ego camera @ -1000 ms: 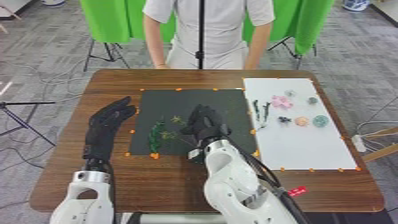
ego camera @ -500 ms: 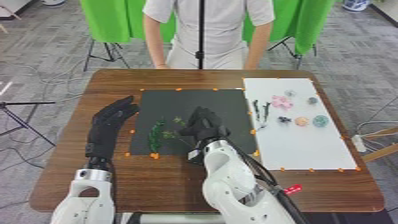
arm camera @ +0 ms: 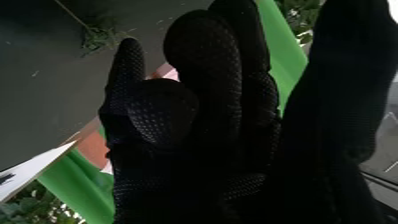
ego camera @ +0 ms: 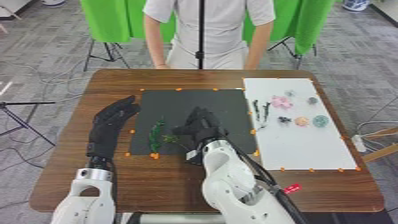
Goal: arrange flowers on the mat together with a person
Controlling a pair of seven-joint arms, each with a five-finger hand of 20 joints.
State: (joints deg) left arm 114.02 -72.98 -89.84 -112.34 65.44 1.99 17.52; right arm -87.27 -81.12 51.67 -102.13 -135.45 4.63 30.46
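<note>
The right robot hand (ego camera: 202, 125) is over the black mat (ego camera: 194, 97), fingers fairly straight, closed on nothing. Just beside its thumb lies a small, wispy yellow-green sprig (ego camera: 171, 139); it looks nearly weightless, with a thin stem that would bend easily, so a light pinch on the stem, clear of the tuft, seems best. Next to it, the long dark-green leafy stem (ego camera: 155, 137) looks light and springy; grasp it mid-length without crushing the leaves. The left robot hand (ego camera: 112, 122), fingers extended, is by the mat's left edge. Farther right, the white mat (ego camera: 306, 150) bears a pink flower (ego camera: 282, 101), probably soft-petalled and best lifted from beneath, two slim dark sprigs (ego camera: 262, 113) and small round blooms (ego camera: 302, 121). All lie loose on flat mats, not in containers.
</note>
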